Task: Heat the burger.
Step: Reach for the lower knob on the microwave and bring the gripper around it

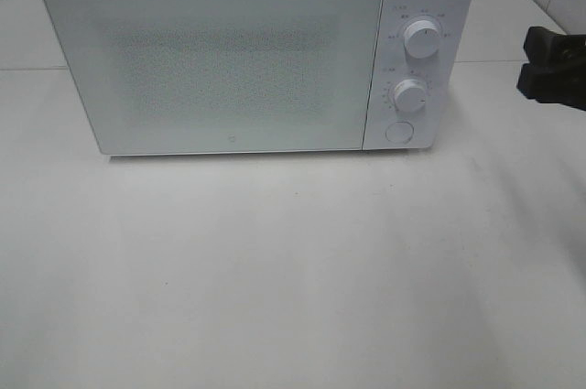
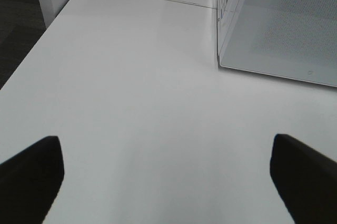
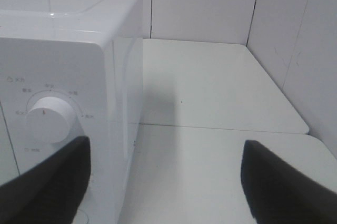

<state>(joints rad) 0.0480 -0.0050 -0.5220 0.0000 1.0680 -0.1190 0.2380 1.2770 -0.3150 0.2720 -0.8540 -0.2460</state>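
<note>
Left gripper (image 2: 166,145) has its jaws spread wide over bare table (image 2: 131,103) with nothing between them. Right gripper (image 3: 166,147) is spread apart too, also empty (so neither one is holding anything).

Table is white and fills most of the high and left wrist views. Tiled wall (image 3: 210,2) behind it shows on the right wrist cam and in the top right corner of the high cam. Microwave (image 1: 256,50) sits toward the back of the table, white, front facing the high cam. That cam is the only one that gets the whole front at once. Of the arms, it catches just the right gripper's black tips at the right edge, off to the side of the microwave, about level with the top knob (image 1: 421,38) and not touching. Right wrist cam adds the microwave's right side panel, left wrist cam its left side.

Door (image 1: 220,64) is shut, and its window is a frosty dotted panel I can't see through. So the burger: can't tell where it is, none of the three views shows it. Left wrist cam gets only one lower corner of the door.

Controls run down the right of the door: top knob, lower knob (image 1: 411,95), then a round button (image 1: 398,132) under them. Right wrist cam sees just the top knob, close up.

Smallest bit: a sticker (image 2: 225,3) on the left side panel, left wrist cam only (too small to read).
</note>
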